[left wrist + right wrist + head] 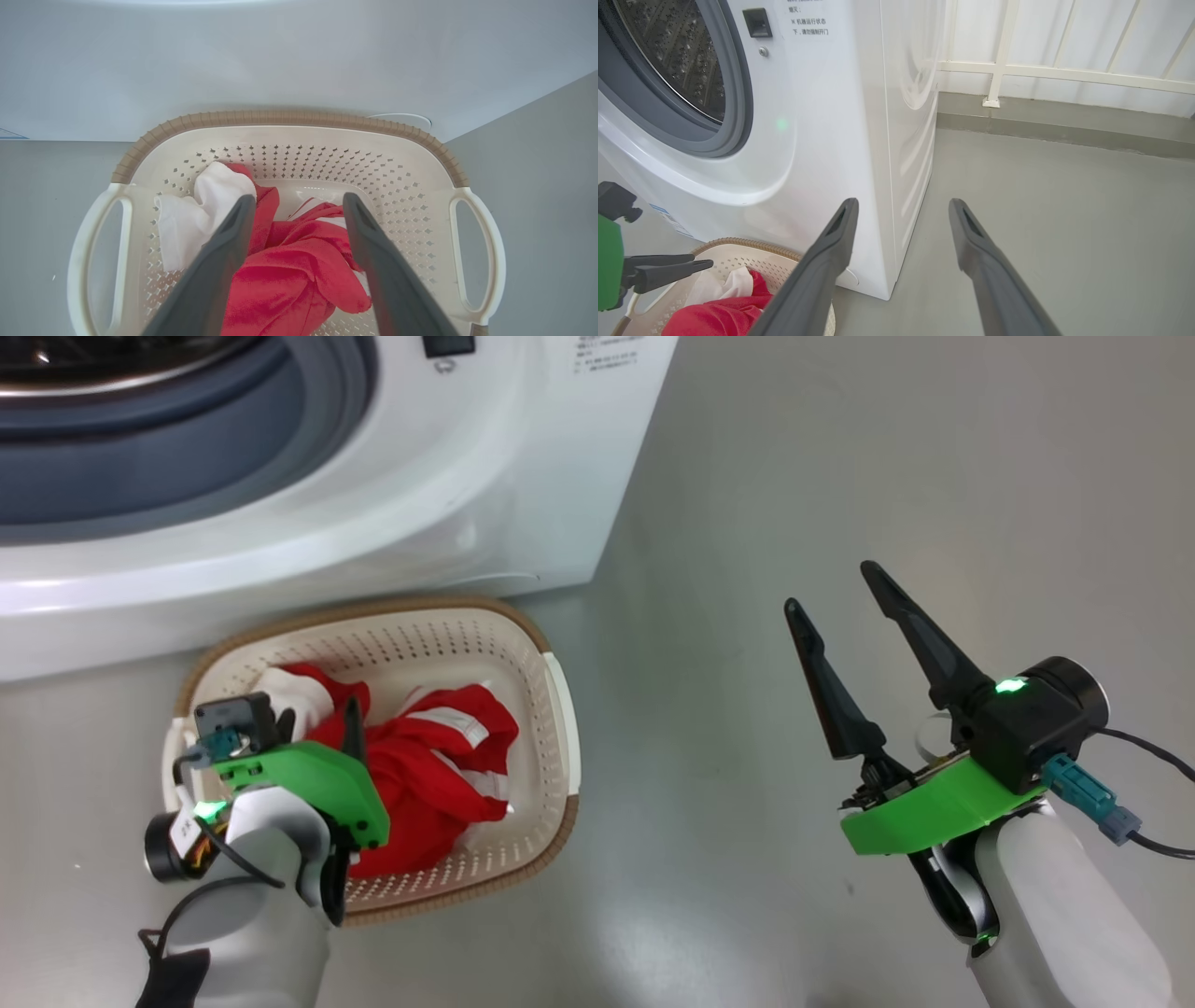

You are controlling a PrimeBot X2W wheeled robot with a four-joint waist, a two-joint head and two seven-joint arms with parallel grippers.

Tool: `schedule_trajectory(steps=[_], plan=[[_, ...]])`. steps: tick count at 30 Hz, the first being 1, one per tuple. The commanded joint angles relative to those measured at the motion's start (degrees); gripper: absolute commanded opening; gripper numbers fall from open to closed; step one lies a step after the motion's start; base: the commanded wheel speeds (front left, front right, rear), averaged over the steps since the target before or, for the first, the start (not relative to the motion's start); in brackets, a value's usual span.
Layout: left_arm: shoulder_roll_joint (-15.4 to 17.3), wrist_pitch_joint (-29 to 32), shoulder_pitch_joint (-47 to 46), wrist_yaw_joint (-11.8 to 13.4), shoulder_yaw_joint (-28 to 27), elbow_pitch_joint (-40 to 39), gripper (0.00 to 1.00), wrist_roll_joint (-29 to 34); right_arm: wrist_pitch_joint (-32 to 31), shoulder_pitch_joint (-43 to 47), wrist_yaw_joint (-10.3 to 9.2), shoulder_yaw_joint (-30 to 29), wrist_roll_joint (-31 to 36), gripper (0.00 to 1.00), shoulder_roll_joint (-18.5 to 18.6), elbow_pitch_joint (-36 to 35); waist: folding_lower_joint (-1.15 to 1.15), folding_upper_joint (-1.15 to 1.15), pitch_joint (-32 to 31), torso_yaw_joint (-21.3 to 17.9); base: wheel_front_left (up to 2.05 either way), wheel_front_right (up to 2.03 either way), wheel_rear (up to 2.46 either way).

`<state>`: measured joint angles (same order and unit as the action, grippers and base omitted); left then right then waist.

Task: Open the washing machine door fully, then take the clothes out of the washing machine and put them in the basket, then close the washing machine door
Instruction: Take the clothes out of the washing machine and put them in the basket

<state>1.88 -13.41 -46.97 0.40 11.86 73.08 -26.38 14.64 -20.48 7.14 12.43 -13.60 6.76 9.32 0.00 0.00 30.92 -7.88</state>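
Observation:
The clothes (434, 775), red with white parts, lie bunched in the cream basket (551, 709), which stands on the floor against the front of the white washing machine (373, 504). My left gripper (319, 723) hangs open just above the heap. In the left wrist view its fingers (219, 252) straddle the red clothes (289, 275) inside the basket (289, 117) without pinching them. My right gripper (831, 588) is open and empty over bare floor to the right. The right wrist view shows the machine's grey ring (733, 93) and steel drum (677, 60) uncovered. The washing machine door is out of view.
Grey floor (840, 476) stretches to the right of the machine and basket. A white railing (1064, 70) on a low kerb closes off the far side behind the machine. The machine's right side panel (906, 116) stands close to my right gripper (902, 203).

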Motion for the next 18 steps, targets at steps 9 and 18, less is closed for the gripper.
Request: schedule_trajectory(steps=[9,18], plan=[[2.0,-1.6,4.2,0.7,-1.9,-9.8,1.00,0.9,0.4,1.8,0.35,-0.5,0.5,1.00,-0.2,-0.3,0.00,0.00,-6.2,2.9,0.00,0.00,0.00],[1.9,-1.6,13.8,0.7,-4.8,-28.5,1.00,4.6,0.4,4.4,0.35,-3.8,3.2,1.00,-0.9,0.6,0.00,0.00,-12.8,4.6,0.00,0.00,0.00]])
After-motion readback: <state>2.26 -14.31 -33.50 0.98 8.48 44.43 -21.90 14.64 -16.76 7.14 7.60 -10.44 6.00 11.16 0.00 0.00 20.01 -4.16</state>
